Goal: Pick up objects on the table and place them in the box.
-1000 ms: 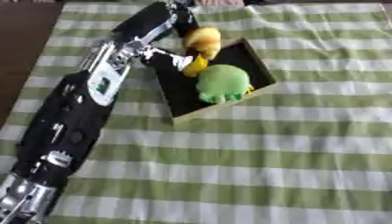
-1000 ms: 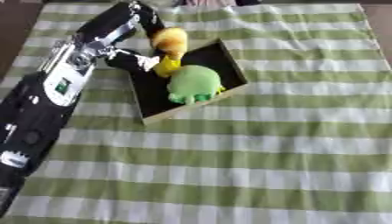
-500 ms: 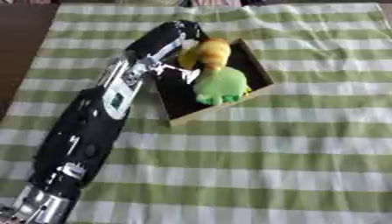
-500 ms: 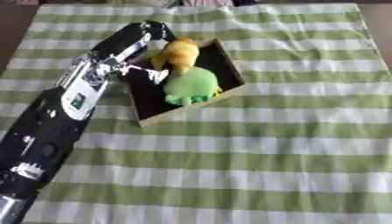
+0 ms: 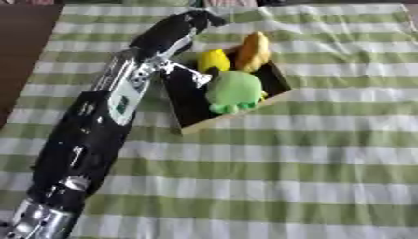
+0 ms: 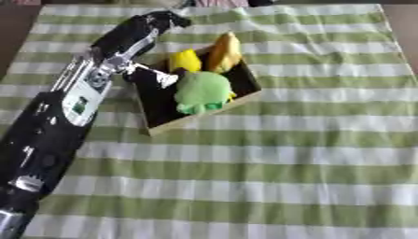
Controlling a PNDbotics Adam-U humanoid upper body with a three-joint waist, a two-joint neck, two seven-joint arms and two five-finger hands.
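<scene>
A dark open box (image 5: 189, 99) with a tan rim lies askew on the striped cloth. Inside it sit a green plush toy (image 5: 233, 90), a yellow thing (image 5: 214, 60) and an orange thing (image 5: 252, 50) that leans over the far rim. My left arm (image 5: 106, 116) stretches from the lower left up along the box's left side. Its hand (image 5: 198, 20) is a dark shape beyond the box's far left corner, its thumb close to the green and yellow toys, with nothing visibly in it. My right hand shows in no view.
A green and white striped cloth (image 6: 310, 154) covers the table. Bare dark brown tabletop (image 5: 20, 51) shows along the left edge. Bits of something lie at the far edge (image 5: 225, 3).
The camera has not shifted. My left hand has barely moved; the yellow and orange things rest in the box.
</scene>
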